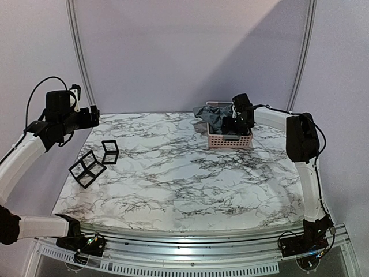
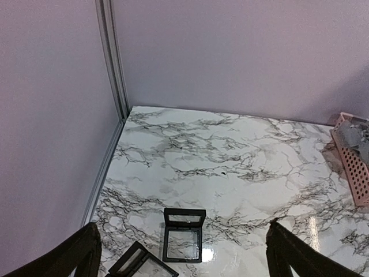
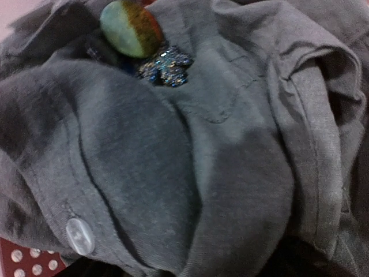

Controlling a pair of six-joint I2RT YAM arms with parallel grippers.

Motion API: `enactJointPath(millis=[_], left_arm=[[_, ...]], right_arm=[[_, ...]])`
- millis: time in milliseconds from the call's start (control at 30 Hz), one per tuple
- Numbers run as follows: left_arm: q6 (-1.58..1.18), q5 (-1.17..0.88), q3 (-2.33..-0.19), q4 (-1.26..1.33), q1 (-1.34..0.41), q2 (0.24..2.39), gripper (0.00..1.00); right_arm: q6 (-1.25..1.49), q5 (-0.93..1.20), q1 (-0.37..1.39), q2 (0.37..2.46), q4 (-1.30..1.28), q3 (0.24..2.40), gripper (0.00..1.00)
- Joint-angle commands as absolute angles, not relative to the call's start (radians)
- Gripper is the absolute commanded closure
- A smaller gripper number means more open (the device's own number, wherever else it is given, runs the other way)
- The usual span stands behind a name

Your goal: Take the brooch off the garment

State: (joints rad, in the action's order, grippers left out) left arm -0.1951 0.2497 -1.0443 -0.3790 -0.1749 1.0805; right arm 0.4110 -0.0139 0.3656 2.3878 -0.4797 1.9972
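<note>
The grey garment (image 1: 214, 117) lies bunched in a pink basket (image 1: 229, 141) at the back right of the table. In the right wrist view its folds (image 3: 230, 161) fill the frame. The brooch (image 3: 163, 66), a glittery blue flower under a round green and orange stone, is pinned near the top left. My right gripper (image 1: 235, 124) is down in the basket on the cloth. Its fingers show only partly at the bottom of its own view. My left gripper (image 1: 95, 115) hovers high over the table's left edge, open and holding nothing (image 2: 183, 225).
Two black-framed clear display boxes (image 1: 110, 152) (image 1: 87, 168) stand on the marble table at the left, below my left gripper (image 2: 184, 235) (image 2: 141, 264). The basket's corner (image 2: 353, 167) shows at the right of the left wrist view. A white button (image 3: 79, 236) sits on the garment's edge.
</note>
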Motion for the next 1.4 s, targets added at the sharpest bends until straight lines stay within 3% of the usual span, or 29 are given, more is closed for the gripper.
enactJointPath(millis=[0,133,267,400,833,1067,1367], left_arm=[[-0.189,0.244,-1.031,-0.375,-0.179,1.068,0.0],[-0.189,0.247,-1.028,-0.375,-0.179,1.069,0.0],[-0.185,0.25,-1.027,-0.374,-0.181,1.063,0.0],[-0.18,0.265,-1.023,-0.369,-0.181,1.056,0.0],[-0.177,0.266,-1.02,-0.366,-0.181,1.036,0.0],[-0.172,0.239,-1.015,-0.359,-0.184,1.028,0.01],[-0.147,0.161,-0.999,-0.331,-0.208,1.022,0.0]], right_arm=[[0.449,0.072,0.36,2.409,-0.38,2.013,0.36],[0.479,0.111,0.36,2.345,-0.261,2.011,0.76],[0.505,0.144,0.36,2.266,-0.142,2.008,0.99],[0.5,0.178,0.368,2.162,-0.021,1.961,1.0],[0.182,0.145,0.582,1.577,0.411,1.475,1.0],[0.03,0.256,0.735,1.451,0.296,1.513,1.0],[-0.07,0.222,0.93,1.45,0.06,1.55,1.0]])
